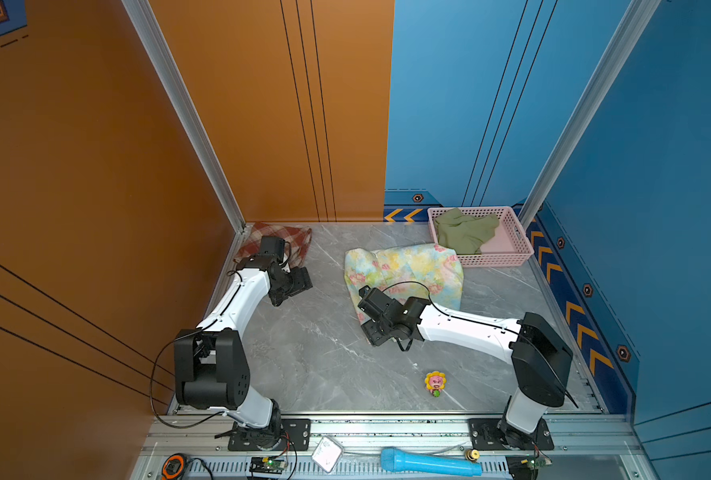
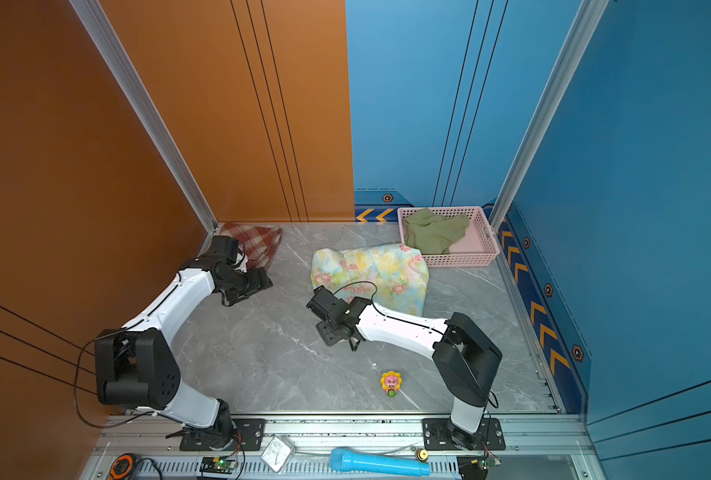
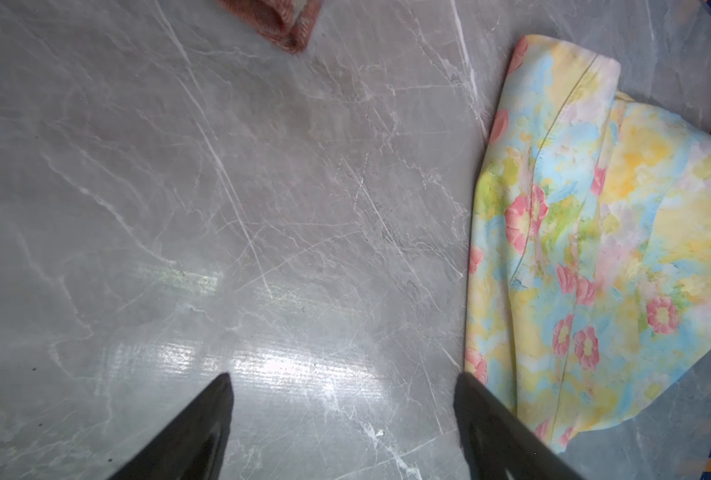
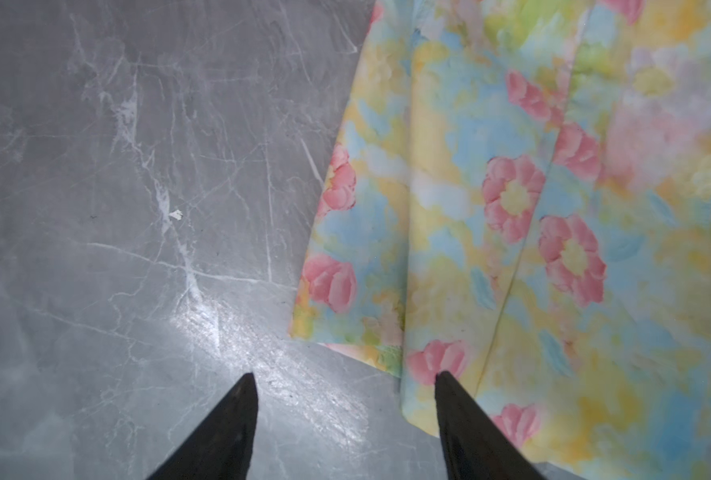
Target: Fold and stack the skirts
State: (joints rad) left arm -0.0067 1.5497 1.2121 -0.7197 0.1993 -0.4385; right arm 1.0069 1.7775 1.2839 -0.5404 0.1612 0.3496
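I am reading this as somewhere short of halfway. Nothing is stacked yet, and only the plaid skirt is lying well apart.

The plaid skirt [image 1: 278,242] is sitting in the far left corner of the surface [image 1: 304,357]. It is looking like a compact folded piece, though my left arm is covering part of it, so I am not vouching for how neat the fold is. I am counting it as probably done and as the likely base of the stack.

The floral skirt [image 1: 412,272] is lying in the middle of the surface, its far corner just beside the basket [image 1: 496,260]. One side is showing as turned over onto the rest, with layered edges in the right wrist view. I am taking it as partly folded, still too wide to stack.

The green skirt [image 1: 464,233] is lying crumpled inside the basket, so I am counting it as untouched. It is waiting to be lifted out, spread, folded and stacked.

I am holding my left claw [image 3: 342,376] spread wide and empty over bare surface, between the plaid and the floral. My right claw [image 4: 344,374] is also showing released. Its jaws are standing apart at the near edge of the floral skirt, with one tip over the cloth and the other over bare surface, and nothing is pinched between them.

What is remaining, as I am judging it, is another fold on the floral, moving it onto the plaid, then the whole green skirt.
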